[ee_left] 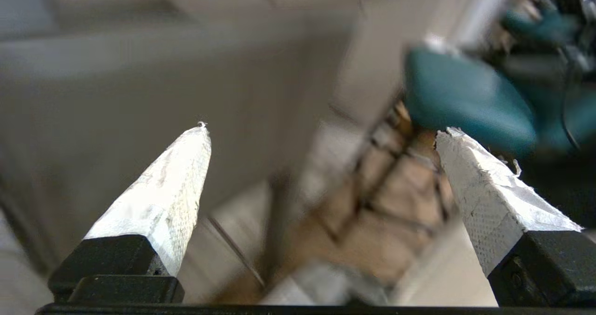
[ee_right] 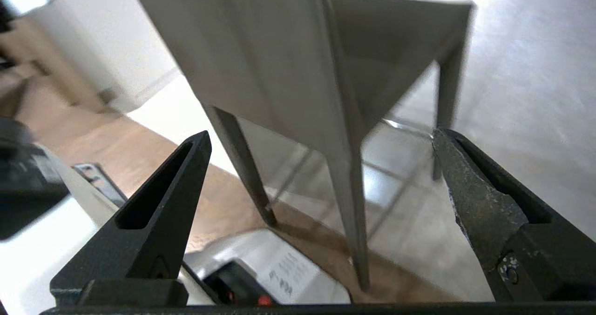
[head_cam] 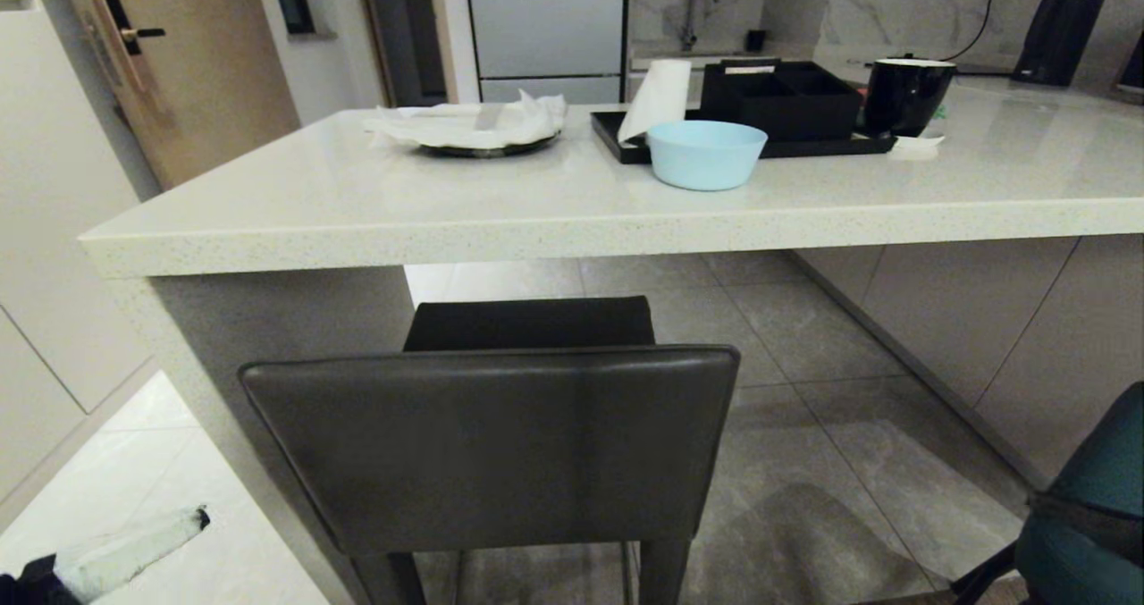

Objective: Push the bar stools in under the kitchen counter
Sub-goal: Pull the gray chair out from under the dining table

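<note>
The boxy dark grey bar stool [head_cam: 487, 444] stands right in front of me, its low back toward me and its square seat [head_cam: 529, 323] reaching under the edge of the kitchen counter [head_cam: 572, 221]. The teal bar stool [head_cam: 1095, 507] shows at the lower right, out from the counter. My left gripper [ee_left: 321, 131] is open and empty, with the teal stool [ee_left: 465, 96] blurred beyond it; one of its white-wrapped fingers [head_cam: 143, 542] pokes into the head view's lower left. My right gripper [ee_right: 321, 136] is open and empty, low behind the grey stool [ee_right: 279, 63] and its legs.
On the counter sit a plate with crumpled white paper [head_cam: 483, 127], a pale blue bowl [head_cam: 706, 154], a black tray [head_cam: 617, 136] with a black box, a paper roll [head_cam: 657, 100] and a black mug [head_cam: 903, 96]. A wooden door [head_cam: 179, 69] stands at the far left.
</note>
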